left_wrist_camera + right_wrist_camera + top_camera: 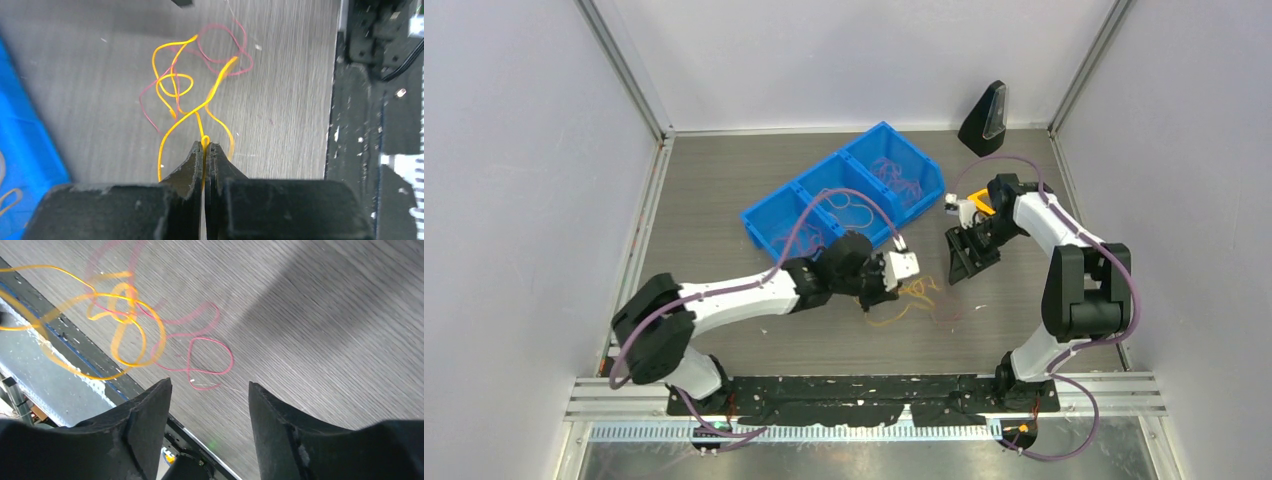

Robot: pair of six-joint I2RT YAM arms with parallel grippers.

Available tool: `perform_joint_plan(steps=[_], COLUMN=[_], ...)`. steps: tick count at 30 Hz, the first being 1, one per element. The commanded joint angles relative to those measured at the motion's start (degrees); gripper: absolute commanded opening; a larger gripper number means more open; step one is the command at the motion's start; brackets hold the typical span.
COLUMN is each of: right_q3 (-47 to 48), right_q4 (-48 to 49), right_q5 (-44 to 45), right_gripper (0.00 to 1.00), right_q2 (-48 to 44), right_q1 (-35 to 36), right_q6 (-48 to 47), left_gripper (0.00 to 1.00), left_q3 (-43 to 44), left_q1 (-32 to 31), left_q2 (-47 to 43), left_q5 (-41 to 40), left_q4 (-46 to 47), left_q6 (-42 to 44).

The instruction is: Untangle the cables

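Note:
A tangle of thin cables lies on the grey table between the two arms. In it a yellow cable (170,80) loops through a red cable (222,61); in the top view the tangle (916,296) sits just right of my left gripper (877,293). My left gripper (206,145) is shut on a bend of the yellow cable, which runs up from the fingertips into the knot. My right gripper (210,390) is open with nothing between its fingers, hovering above the table close to the red cable (231,357) and the yellow cable (125,290). In the top view the right gripper (964,265) stands right of the tangle.
A blue bin (844,195) with three compartments holding more thin cables stands behind the left arm. A black wedge-shaped object (986,118) sits at the back right corner. The black base rail (864,395) runs along the near edge, and walls close in both sides.

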Motion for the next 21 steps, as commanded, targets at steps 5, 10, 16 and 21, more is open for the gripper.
perform_joint_plan(steps=[5,10,16,21], right_q3=[-0.59,-2.99,-3.11,-4.05], right_q4=[-3.05,4.91,9.44,16.42], right_q5=[0.87,-2.67,-10.92,-17.29], right_gripper=[0.76,0.8,0.77,0.59], right_q2=[-3.19,-2.78,4.51,7.15], right_q1=[-1.08,0.38,0.55,0.56], right_q6=[-6.51,3.39,13.39,18.07], left_gripper=[0.0,0.0,0.0,0.0], left_q3=[5.16,5.15,6.65,7.06], left_q1=[5.83,7.22,10.66,10.84], left_q2=[-5.07,-4.82,-5.13,-5.53], left_q5=[11.83,10.61,13.48,14.0], left_q4=[-4.93,-1.98,-1.65,-2.34], left_q6=[-9.71,-14.09,-17.1,-15.32])
